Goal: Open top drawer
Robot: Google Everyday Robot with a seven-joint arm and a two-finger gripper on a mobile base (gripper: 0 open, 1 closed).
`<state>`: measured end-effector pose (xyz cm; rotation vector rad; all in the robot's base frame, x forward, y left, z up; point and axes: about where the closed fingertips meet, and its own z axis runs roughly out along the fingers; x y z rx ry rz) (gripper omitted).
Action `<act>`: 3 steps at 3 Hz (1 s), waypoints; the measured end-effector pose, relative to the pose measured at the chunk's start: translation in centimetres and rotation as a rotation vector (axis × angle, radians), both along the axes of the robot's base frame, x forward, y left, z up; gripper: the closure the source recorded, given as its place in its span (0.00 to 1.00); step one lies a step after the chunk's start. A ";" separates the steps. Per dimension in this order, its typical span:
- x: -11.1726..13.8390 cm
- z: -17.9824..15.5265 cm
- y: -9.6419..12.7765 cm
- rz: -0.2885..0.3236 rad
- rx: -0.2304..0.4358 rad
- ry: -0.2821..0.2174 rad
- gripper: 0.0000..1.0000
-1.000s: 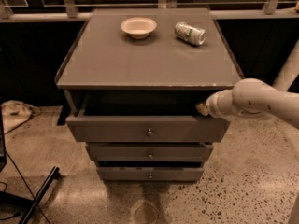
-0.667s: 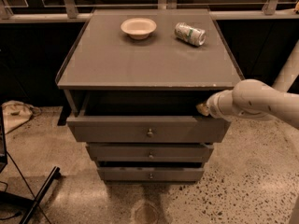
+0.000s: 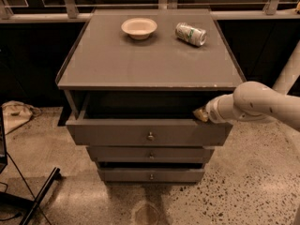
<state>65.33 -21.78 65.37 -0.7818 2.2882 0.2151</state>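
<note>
The top drawer [image 3: 117,132] is the widest grey drawer, with a small round metal knob [image 3: 150,136] at its centre. It stands pulled out from the grey cabinet, its dark inside showing. My gripper [image 3: 200,114] comes in from the right on a white arm and sits at the drawer's upper right front edge, against the rim. Two narrower grey drawers with like knobs sit below it.
On the cabinet top [image 3: 150,60] are a white bowl [image 3: 138,27] and a can lying on its side [image 3: 191,33]. A railing runs behind. A black stand leg [image 3: 40,193] and a pale cloth [image 3: 16,114] lie on the speckled floor at the left.
</note>
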 end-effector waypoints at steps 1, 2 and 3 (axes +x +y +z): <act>-1.2 0.1 0.3 0.010 0.018 0.008 1.00; -1.2 0.1 0.2 0.009 0.018 0.008 1.00; -3.1 -0.6 0.8 0.010 0.044 0.023 1.00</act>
